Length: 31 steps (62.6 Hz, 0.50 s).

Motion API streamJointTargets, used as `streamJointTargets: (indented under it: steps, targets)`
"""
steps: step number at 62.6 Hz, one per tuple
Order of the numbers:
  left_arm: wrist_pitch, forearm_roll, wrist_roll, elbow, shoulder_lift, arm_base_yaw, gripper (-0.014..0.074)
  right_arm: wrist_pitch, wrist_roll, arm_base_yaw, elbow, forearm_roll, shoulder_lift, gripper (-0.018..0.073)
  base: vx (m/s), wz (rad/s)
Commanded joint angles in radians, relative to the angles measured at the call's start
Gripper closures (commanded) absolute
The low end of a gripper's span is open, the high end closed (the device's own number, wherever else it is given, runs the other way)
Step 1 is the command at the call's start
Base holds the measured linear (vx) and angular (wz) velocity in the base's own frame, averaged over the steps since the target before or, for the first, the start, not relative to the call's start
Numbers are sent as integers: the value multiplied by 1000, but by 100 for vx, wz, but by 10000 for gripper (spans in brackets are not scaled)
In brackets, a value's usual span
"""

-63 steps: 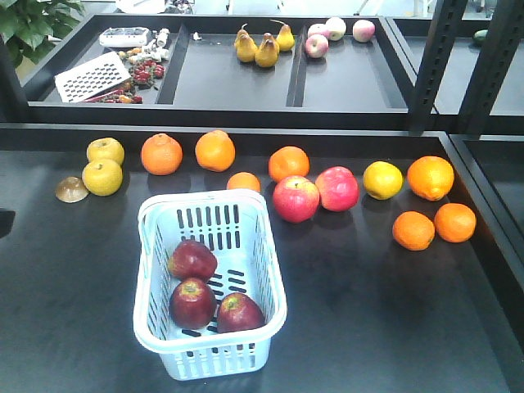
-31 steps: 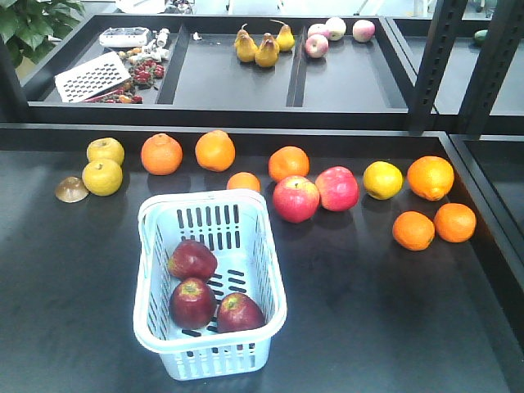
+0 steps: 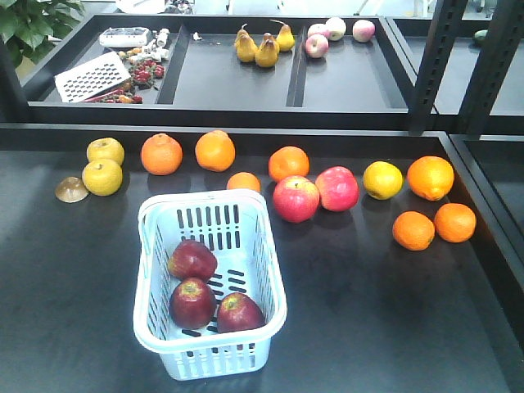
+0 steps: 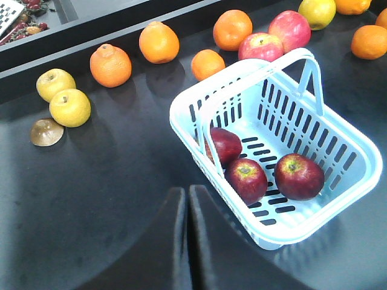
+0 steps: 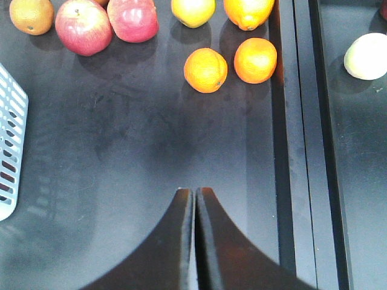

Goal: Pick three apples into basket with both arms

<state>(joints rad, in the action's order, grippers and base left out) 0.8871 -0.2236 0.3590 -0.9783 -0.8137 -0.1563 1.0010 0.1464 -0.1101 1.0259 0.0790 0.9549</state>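
Three dark red apples lie inside the pale blue basket (image 3: 154, 225): one at the back (image 3: 192, 259), one at the front left (image 3: 192, 302), one at the front right (image 3: 240, 313). The left wrist view shows the same basket (image 4: 357, 181) with the apples (image 4: 299, 176) (image 4: 246, 179) (image 4: 225, 145) in it. My left gripper (image 4: 186, 192) is shut and empty, above the dark table just left of the basket. My right gripper (image 5: 195, 192) is shut and empty over bare table right of the basket's edge (image 5: 12, 151). Neither arm shows in the front view.
Along the back of the dark table (image 3: 368, 311) lie oranges (image 3: 161, 154), two yellow apples (image 3: 102, 176), two pinkish-red apples (image 3: 295, 198), a yellow fruit (image 3: 382, 180) and a brown shell-like piece (image 3: 71, 190). Raised trays (image 3: 229, 82) behind hold pears. A ledge (image 5: 293, 121) borders the table's right.
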Motion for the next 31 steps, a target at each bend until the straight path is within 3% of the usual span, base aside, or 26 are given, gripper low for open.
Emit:
streamJointTargets:
  steps: [1,27,31]
  targets:
    - [-61,-16,-7,-25,5,0,604,-45,11,-7,24,-4,-11,568,0,0]
    - [-91,10,-9,-22,11,0,604,-45,11,-7,24,-4,-11,568,0,0]
    - [-120,22,-38,-1,32,0,604,-45,11,-7,24,-3,-11,568,0,0]
